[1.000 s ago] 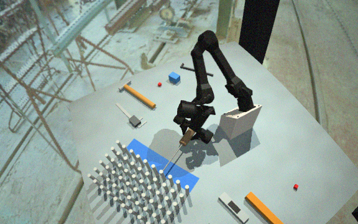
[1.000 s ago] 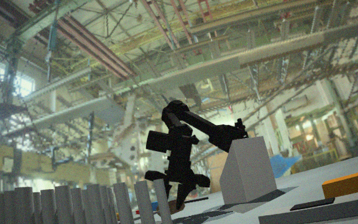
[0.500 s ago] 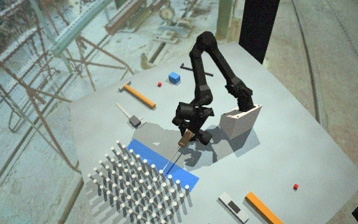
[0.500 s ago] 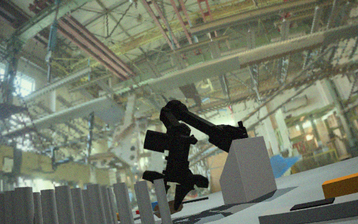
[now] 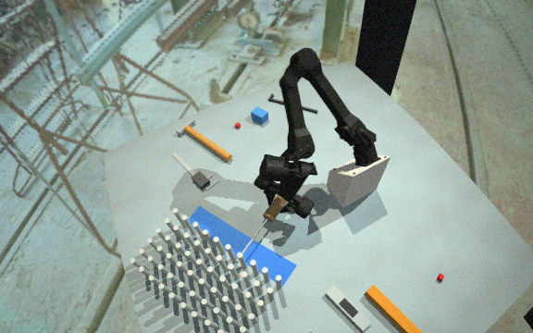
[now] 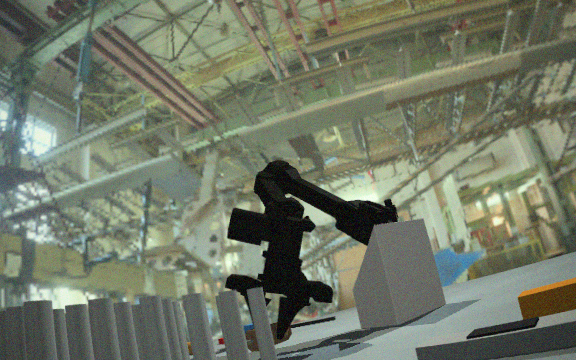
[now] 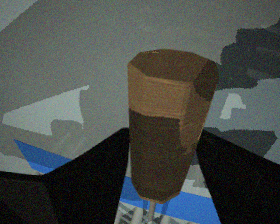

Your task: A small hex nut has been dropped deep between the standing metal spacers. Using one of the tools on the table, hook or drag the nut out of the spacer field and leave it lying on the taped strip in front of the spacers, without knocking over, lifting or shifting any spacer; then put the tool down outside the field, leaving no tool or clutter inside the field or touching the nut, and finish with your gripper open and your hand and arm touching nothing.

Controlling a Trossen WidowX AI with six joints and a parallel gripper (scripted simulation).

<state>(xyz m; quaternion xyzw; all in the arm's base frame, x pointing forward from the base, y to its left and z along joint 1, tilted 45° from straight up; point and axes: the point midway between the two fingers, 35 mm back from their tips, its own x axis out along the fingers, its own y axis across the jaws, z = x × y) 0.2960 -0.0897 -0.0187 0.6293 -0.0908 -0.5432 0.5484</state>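
Observation:
My gripper (image 5: 279,203) (image 7: 163,136) is shut on the brown handle (image 5: 274,209) (image 7: 158,110) of a tool with a thin metal shaft (image 5: 254,235). The handle is tilted, and the shaft runs down over the blue taped strip (image 5: 217,229) (image 7: 193,206) toward the front row of standing spacers (image 5: 228,248) (image 6: 199,322). The shaft's far end shows beside a front spacer top in the top view; whether it touches a spacer I cannot tell. In the exterior view spacers partly cover the fingers. The hex nut cannot be made out in any view.
Across the table lie an orange-handled hammer (image 5: 207,143), a caliper-like tool (image 5: 201,179), a dark bent rod, a blue cube (image 5: 259,116), small red pieces (image 5: 238,125) (image 5: 440,277), a pale device (image 5: 336,297) and an orange bar (image 5: 391,308) (image 6: 565,295).

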